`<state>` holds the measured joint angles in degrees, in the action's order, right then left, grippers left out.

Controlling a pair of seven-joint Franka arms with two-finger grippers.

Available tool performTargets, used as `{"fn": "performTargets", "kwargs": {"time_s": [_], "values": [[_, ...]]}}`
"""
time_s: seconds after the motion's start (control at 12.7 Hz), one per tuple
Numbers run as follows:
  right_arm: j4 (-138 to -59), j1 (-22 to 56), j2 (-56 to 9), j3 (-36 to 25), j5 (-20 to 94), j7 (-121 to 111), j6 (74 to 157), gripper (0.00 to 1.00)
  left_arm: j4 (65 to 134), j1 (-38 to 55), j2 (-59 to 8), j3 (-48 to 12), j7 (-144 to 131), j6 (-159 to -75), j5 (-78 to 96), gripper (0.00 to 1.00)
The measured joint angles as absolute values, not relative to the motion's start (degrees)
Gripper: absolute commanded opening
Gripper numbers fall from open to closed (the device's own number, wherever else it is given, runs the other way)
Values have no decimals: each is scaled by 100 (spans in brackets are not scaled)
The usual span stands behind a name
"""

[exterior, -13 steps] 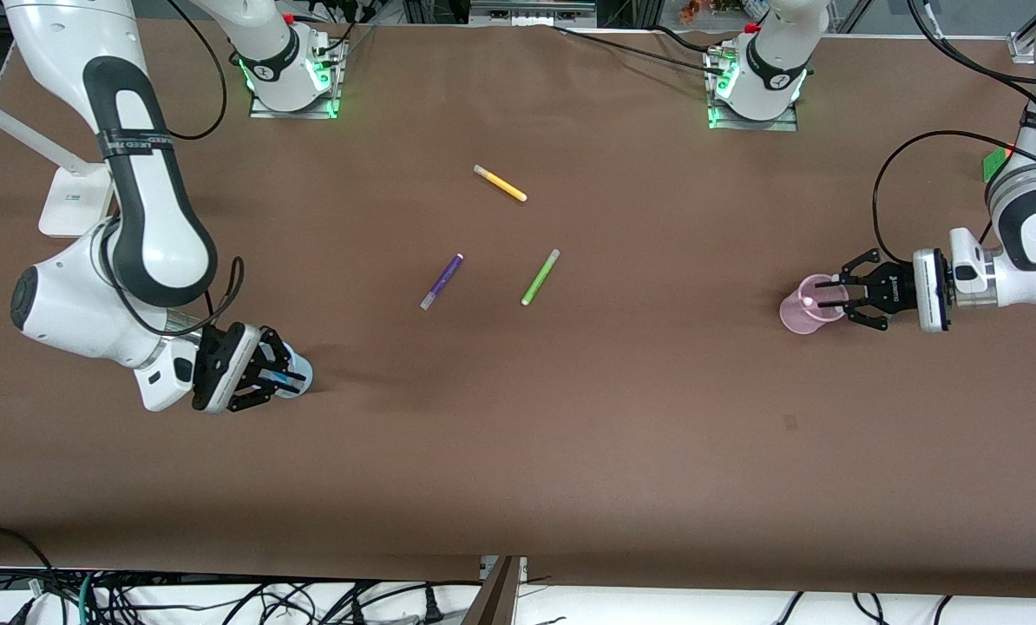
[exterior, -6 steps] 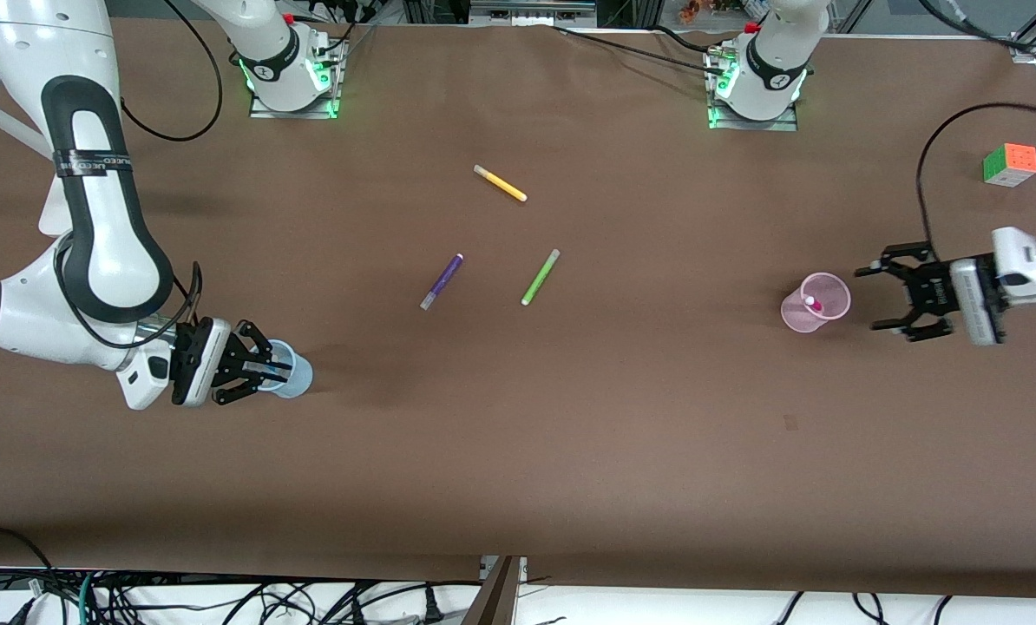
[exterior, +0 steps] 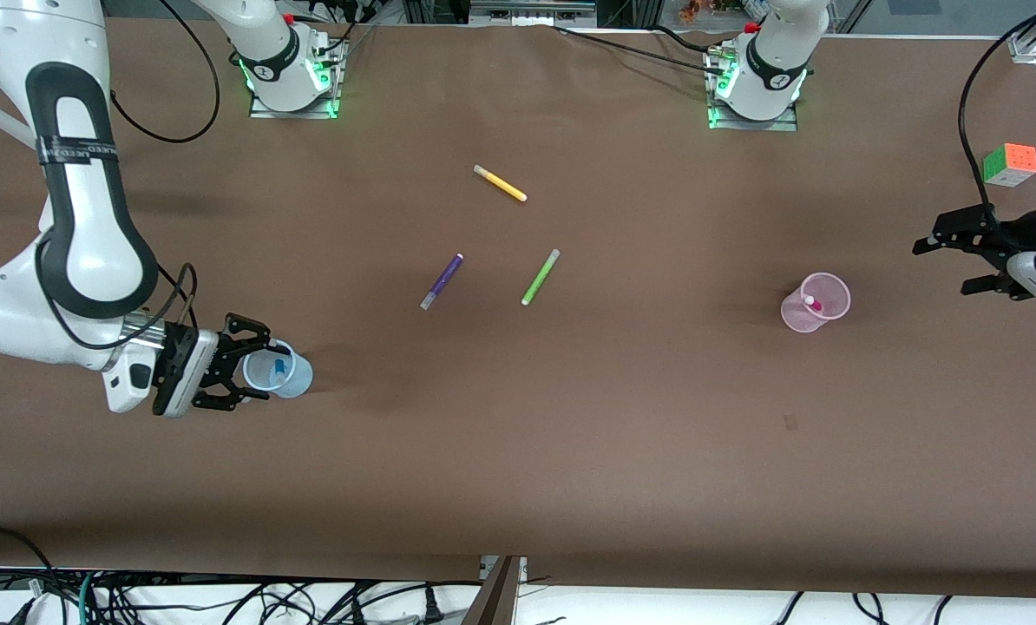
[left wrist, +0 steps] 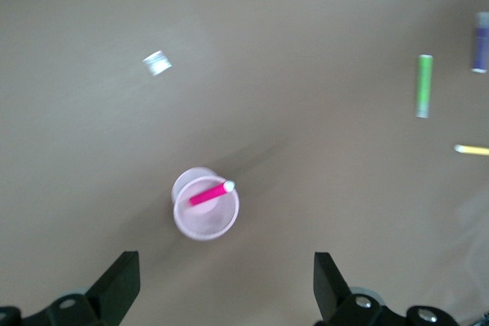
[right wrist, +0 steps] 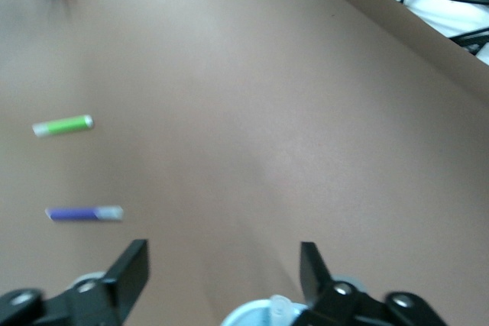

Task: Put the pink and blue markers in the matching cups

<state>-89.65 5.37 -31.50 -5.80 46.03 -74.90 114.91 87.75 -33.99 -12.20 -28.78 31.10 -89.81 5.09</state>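
The pink marker (exterior: pixel 813 303) stands tilted in the pale pink cup (exterior: pixel 823 286) toward the left arm's end of the table; both show in the left wrist view, marker (left wrist: pixel 208 193) and cup (left wrist: pixel 205 223). The blue marker (exterior: pixel 278 368) stands in the pale blue cup (exterior: pixel 297 382) toward the right arm's end; its pale cap (right wrist: pixel 280 308) and the cup's rim (right wrist: pixel 244 316) show in the right wrist view. My left gripper (exterior: pixel 960 258) is open and empty, away from the pink cup at the table's end. My right gripper (exterior: pixel 253 358) is open, its fingers over the blue cup's rim.
A purple pen (exterior: pixel 442 281), a lime-green pen (exterior: pixel 540 277) and a yellow pen (exterior: pixel 500 183) lie mid-table. A colour cube (exterior: pixel 1010 164) sits near the left arm's end. A small pale mark (left wrist: pixel 157 62) shows in the left wrist view.
My left gripper has let go of the pink marker in the pink cup and pulled away toward the table's end. My right gripper has released the blue marker into the blue cup.
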Motion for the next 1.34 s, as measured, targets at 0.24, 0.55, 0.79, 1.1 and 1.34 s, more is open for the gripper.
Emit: {"fn": "performTargets", "kwargs": {"time_s": [0.24, 0.55, 0.79, 1.1, 1.34], "values": [[-8525, 517, -3070, -607, 3879, -5429, 11023, 100, 8339, -3246, -1223, -3665, 1389, -8669, -637, 100], [-7788, 555, -3028, -591, 2419, -2765, 10066, 100, 8192, -2561, -1258, -3767, -358, -8320, -895, 100], [-7403, 627, -2963, -569, 1727, -1300, 9488, 100, 8177, -2346, -1342, -3762, -692, -8255, -885, 100], [-7501, 609, -2271, -229, 600, 93, 8812, 100, 8113, -2353, -1409, -3741, -695, -8219, -857, 100], [-8217, 608, -1343, -114, 495, 701, 8636, 100, 8095, -2338, -1415, -3742, -695, -8212, -856, 100]]}}
